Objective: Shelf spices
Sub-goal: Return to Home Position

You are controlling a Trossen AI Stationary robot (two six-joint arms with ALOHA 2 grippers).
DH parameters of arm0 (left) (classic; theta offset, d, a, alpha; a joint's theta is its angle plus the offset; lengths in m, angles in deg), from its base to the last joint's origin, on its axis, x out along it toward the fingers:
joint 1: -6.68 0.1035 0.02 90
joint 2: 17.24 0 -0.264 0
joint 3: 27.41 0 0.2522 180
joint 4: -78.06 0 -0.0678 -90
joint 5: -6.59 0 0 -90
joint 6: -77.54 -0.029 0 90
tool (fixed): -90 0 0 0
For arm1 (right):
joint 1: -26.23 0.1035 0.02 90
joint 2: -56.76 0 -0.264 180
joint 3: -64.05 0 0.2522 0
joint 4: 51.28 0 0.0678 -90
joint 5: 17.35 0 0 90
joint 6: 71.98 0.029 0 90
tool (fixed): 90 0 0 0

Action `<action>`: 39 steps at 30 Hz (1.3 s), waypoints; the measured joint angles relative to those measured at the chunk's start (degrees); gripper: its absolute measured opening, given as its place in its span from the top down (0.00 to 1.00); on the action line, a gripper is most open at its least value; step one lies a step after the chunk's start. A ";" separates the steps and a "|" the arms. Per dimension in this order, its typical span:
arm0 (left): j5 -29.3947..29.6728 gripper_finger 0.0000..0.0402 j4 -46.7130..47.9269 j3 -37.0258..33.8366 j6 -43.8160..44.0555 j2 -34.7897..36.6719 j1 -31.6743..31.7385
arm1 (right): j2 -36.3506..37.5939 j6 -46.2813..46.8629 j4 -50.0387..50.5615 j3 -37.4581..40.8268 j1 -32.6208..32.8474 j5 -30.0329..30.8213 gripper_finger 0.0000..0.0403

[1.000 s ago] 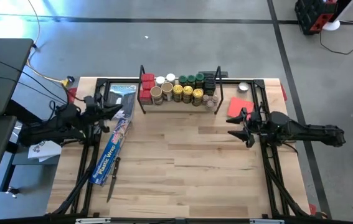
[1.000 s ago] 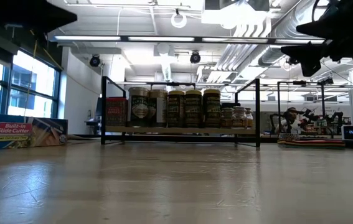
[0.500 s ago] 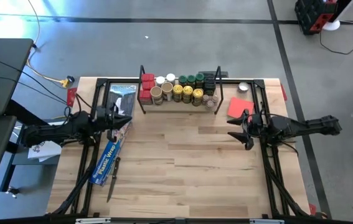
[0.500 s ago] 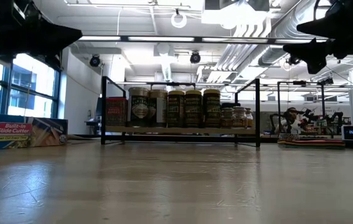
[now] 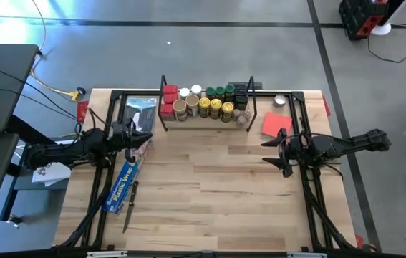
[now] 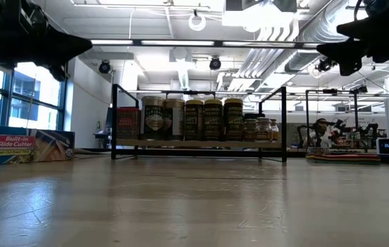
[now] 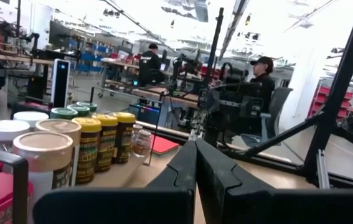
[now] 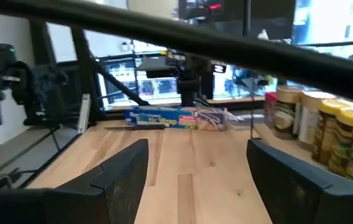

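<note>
The spices (image 5: 206,104), jars with tan, gold, green and white lids and red tins, stand in rows on the shelf (image 6: 197,144) at the table's far middle. They also show in the left wrist view (image 7: 70,143) and the right wrist view (image 8: 325,134). My left gripper (image 5: 139,136) hovers shut above the table's left side, over the blue box, pointing level across the table toward my right arm. My right gripper (image 5: 274,153) hovers open at the right side, nothing between its fingers (image 8: 195,180).
A long blue plastic-wrap box (image 5: 127,175) lies slanted at the left, a dark thin tool (image 5: 129,208) beside it. A flat red square sheet (image 5: 276,123) and a small round tin (image 5: 281,100) lie right of the shelf. People sit beyond the table (image 7: 260,87).
My left gripper has come down and a little toward the table's middle, then held still, staying shut. My right arm has swung about its base and its gripper has rolled slightly while staying open near the same spot.
</note>
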 joint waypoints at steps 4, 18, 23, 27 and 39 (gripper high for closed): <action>0.00 1.00 0.49 0.00 0.02 -0.02 0.00 | 0.02 -1.41 0.70 0.00 -1.16 -1.85 0.34; 0.04 1.00 1.02 0.03 0.09 -0.04 0.00 | -0.13 -4.50 -4.15 4.15 -6.00 -2.46 0.34; 0.05 1.00 1.13 0.03 0.09 -0.04 0.00 | -0.13 -1.66 -2.46 4.15 -6.00 -2.47 0.34; 0.07 1.00 1.28 0.03 0.09 -0.04 0.00 | -0.20 -0.06 -3.65 4.15 -5.98 -1.23 0.34; 0.11 1.00 2.07 0.06 0.07 -0.16 0.00 | 9.92 0.63 3.76 4.17 -12.61 -3.59 0.34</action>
